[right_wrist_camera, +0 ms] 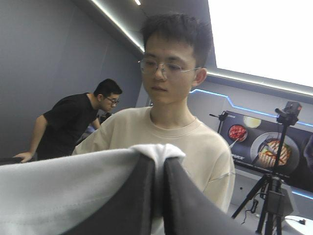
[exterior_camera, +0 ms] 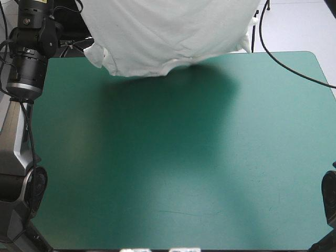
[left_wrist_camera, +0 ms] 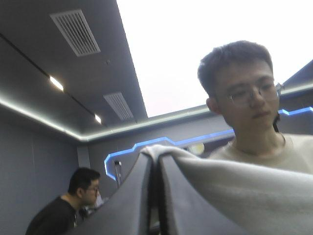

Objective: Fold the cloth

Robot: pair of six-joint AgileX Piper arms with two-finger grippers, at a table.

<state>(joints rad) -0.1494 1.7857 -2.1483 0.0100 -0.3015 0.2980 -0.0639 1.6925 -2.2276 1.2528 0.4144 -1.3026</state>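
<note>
While the white T-shirt hangs lifted over the far edge of the desk, its loose hem and a bunched sleeve dangle above the teal-green cover, throwing a broad shadow across the desk's far half. The left claw is pinched almost fully together on a fold of the shirt, with cloth draping off one finger. The right claw is nipped just as tight, a white tuft bunched at its tips. Both are high above the desk.
</note>
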